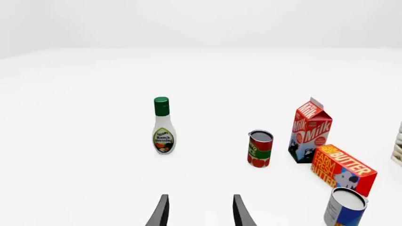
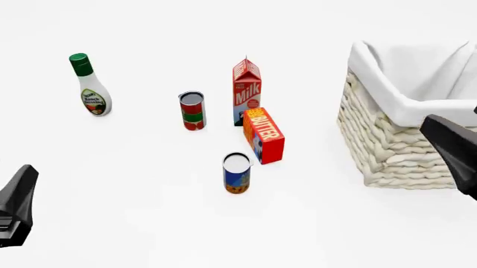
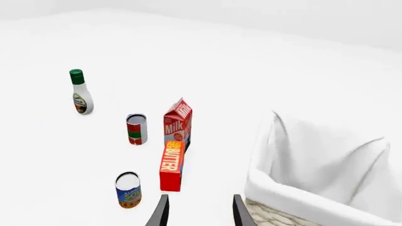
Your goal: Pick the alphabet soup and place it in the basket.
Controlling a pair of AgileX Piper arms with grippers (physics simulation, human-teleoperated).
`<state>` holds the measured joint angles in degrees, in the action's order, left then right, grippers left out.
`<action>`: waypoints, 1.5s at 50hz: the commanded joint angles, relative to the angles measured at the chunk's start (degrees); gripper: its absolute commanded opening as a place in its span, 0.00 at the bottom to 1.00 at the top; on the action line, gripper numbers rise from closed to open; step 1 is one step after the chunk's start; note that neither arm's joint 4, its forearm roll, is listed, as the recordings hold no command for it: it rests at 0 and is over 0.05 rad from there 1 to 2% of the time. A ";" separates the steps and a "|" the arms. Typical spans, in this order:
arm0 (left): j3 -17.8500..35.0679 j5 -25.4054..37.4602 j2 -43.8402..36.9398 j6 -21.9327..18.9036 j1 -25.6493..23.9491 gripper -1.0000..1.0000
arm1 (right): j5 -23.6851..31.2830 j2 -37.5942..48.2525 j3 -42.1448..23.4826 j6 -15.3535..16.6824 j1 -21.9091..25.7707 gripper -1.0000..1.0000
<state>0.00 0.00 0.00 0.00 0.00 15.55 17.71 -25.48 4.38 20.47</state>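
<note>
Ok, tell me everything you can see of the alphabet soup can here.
The alphabet soup is a small can with a silver-white top, a blue label and an orange-brown lower band. It stands upright on the white table, nearest the arms among the groceries, just ahead of the butter box but apart from it. Nothing touches it; neither pincer is near it. It looks unopened and undented.

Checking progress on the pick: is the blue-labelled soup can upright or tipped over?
Upright. The small cylindrical blue-labelled soup can stands on its base on the white table, silver-white top facing up, outside the cream wicker basket.
</note>
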 commanded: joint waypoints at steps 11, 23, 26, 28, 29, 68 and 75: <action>0.00 0.00 0.00 0.00 0.00 1.00 | 10.07 24.07 -23.60 4.68 14.83 1.00; 0.00 0.00 0.00 0.00 0.00 1.00 | 13.93 33.46 -31.17 6.39 16.55 1.00; 0.00 0.00 0.00 0.00 0.00 1.00 | 14.40 34.47 -32.02 7.31 16.62 1.00; 0.00 0.00 0.00 0.00 0.00 1.00 | 14.62 36.77 -32.69 8.15 17.17 1.00; 0.00 0.00 0.00 0.00 0.00 1.00 | 14.62 36.77 -32.69 8.15 17.17 1.00; 0.00 0.00 0.00 0.00 0.00 1.00 | 21.02 56.32 -47.51 6.50 20.04 1.00; 0.00 0.00 0.00 0.00 0.00 1.00 | 21.76 59.53 -50.31 6.99 20.25 1.00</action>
<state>0.00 0.00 0.00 0.00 0.00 36.28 72.77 -72.30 11.19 40.19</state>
